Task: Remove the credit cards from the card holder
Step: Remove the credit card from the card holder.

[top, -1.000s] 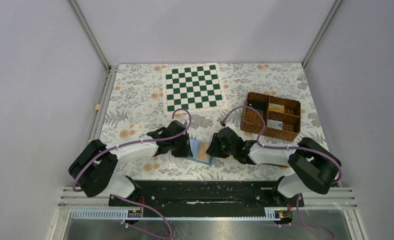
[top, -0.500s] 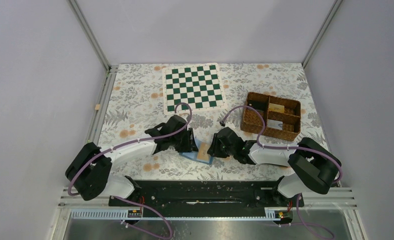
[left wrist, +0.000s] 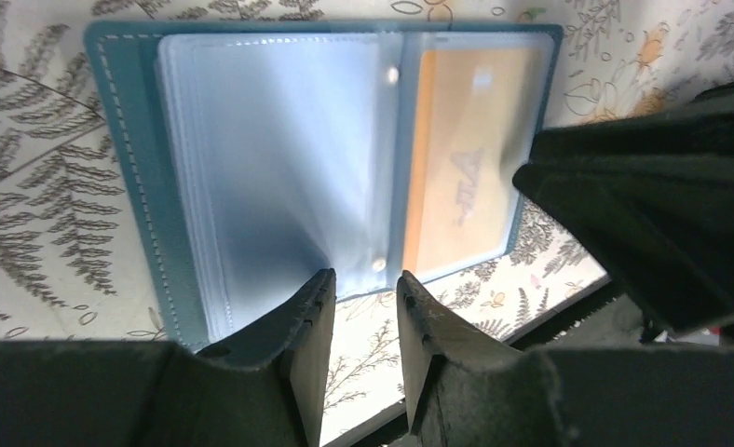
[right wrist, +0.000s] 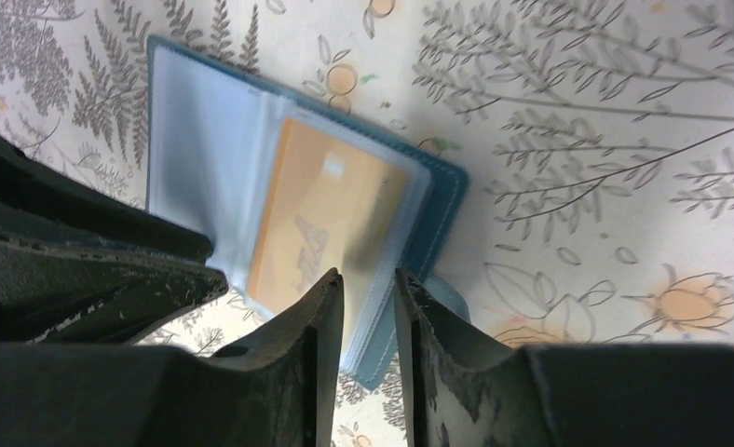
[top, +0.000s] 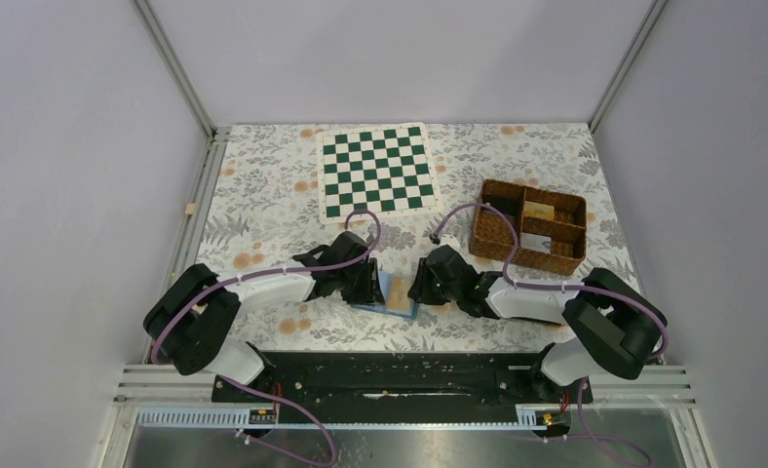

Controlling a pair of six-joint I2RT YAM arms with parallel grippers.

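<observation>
Left tool (left wrist: 363, 284) low — card holder (left wrist: 279, 168) open, credit card (left wrist: 466, 186) showing

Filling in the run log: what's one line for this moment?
card holder open flat | credit card inside it | left gripper slightly open at holder edge | right gripper at card's edge, grip unclear

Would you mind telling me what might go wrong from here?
The card sits under a clear sleeve; the right claw may pinch the sleeve too and drag the whole card holder. The left claw is close beside it, so the two might collide.
</observation>
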